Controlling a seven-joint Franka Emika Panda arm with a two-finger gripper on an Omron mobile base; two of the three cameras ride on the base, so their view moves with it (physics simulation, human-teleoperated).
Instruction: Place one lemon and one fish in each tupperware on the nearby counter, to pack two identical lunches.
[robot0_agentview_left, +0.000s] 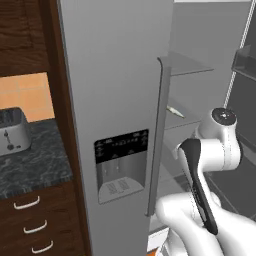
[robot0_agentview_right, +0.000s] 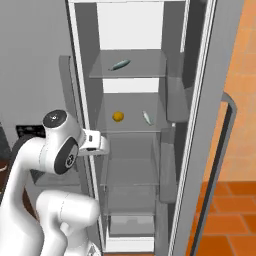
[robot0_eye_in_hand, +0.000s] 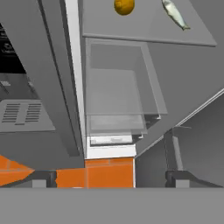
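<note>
Lemon (robot0_agentview_right: 118, 116) and a fish (robot0_agentview_right: 146, 117) sit apart on the middle shelf of the open fridge (robot0_agentview_right: 132, 125); a second fish (robot0_agentview_right: 120, 64) lies on the shelf above. Gripper (robot0_eye_in_hand: 109, 178) hangs low before the fridge, fingers spread wide, holding nothing. Counter (robot0_agentview_left: 31, 160) with toaster (robot0_agentview_left: 13, 131) is left of the fridge.

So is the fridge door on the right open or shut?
Open. The right fridge door is swung wide, baring shelves with a lemon and two fish.
</note>
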